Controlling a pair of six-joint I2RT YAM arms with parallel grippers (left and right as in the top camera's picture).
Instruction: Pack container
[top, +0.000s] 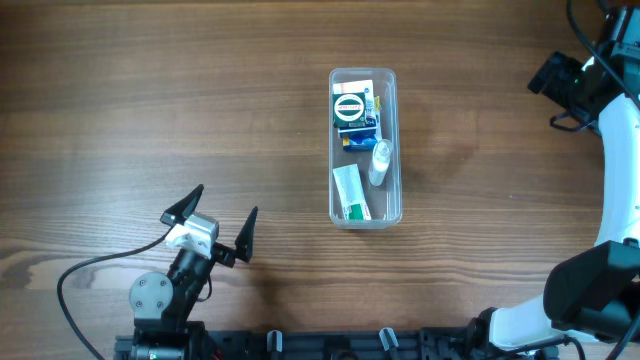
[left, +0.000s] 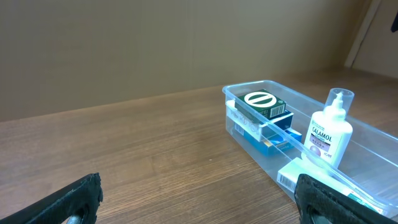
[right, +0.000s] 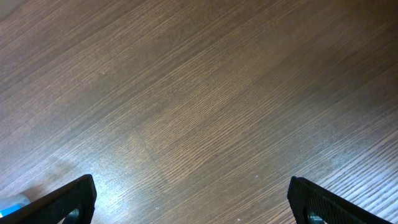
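Note:
The clear plastic container (top: 398, 150) lies lengthwise at the table's middle. It holds a green box with a white oval (top: 352, 106), a blue box (top: 358, 135), a white Calamine bottle (top: 380, 162) and a white-and-green box (top: 350, 192). My left gripper (top: 222, 207) is open and empty at the front left, well apart from the container. In the left wrist view the container (left: 249, 87), the bottle (left: 329, 134) and the green box (left: 264, 104) lie ahead to the right of the open jaws (left: 199, 202). My right gripper (top: 558, 76) is at the far right; its jaws (right: 193, 199) are open over bare wood.
The wooden table (top: 150, 100) runs under everything. The right arm's white links (top: 620, 170) and cables stand along the right edge. The left arm's base (top: 155, 300) and a black cable sit at the front left. A rail runs along the front edge.

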